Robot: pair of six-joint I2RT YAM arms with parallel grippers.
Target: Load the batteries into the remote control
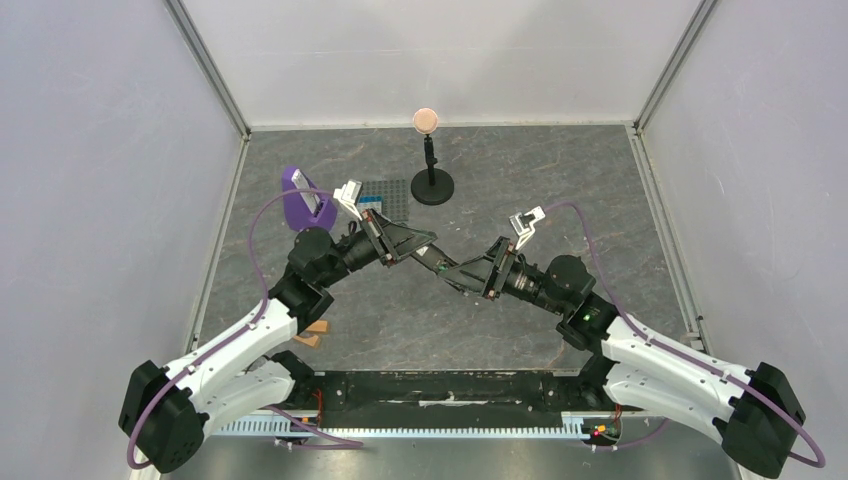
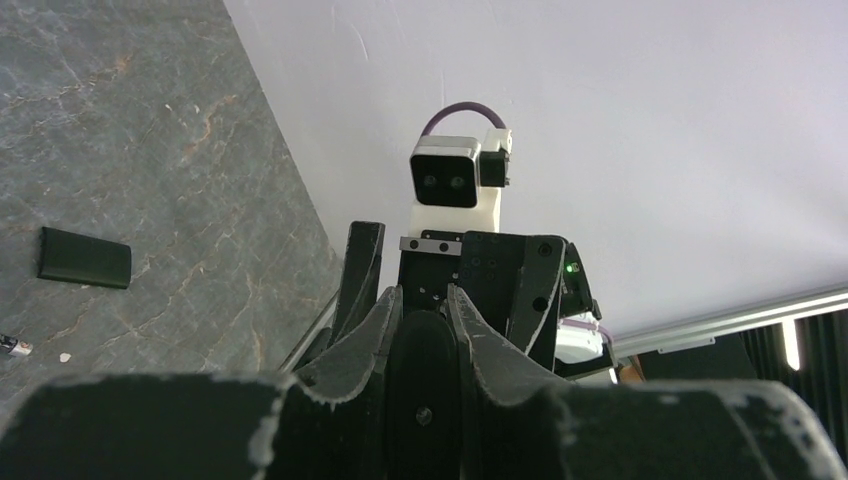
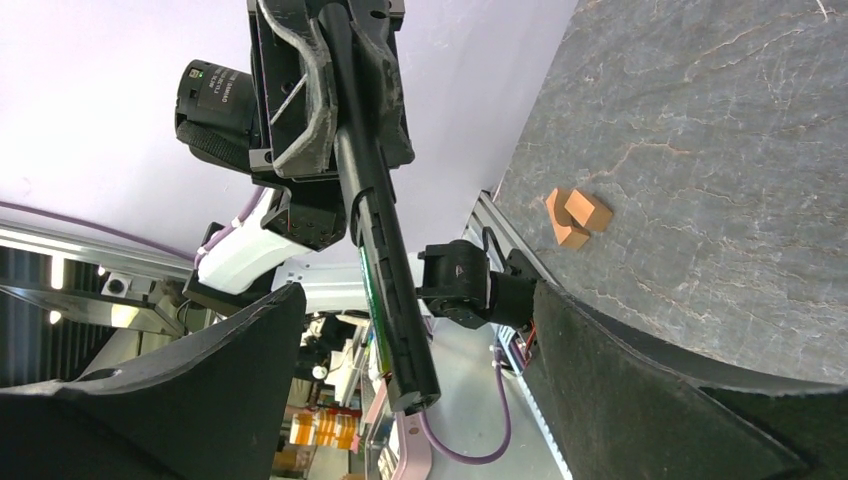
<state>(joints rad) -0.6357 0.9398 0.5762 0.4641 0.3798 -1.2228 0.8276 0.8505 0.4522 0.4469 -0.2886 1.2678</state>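
Remote control, a slim black rectangular bar, hangs mid-air, 1 end clenched in the left gripper, likely presenting its recess to the right gripper; those 2 fingers stand released either side; a thin bright green battery seemingly sits inside.

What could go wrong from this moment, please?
The remote control hangs above the table, gripped at one end only by the left gripper; it could pivot or slip. The right gripper stands open around it, so closing off-centre might knock it loose. A small battery lies loose on the table and could roll.
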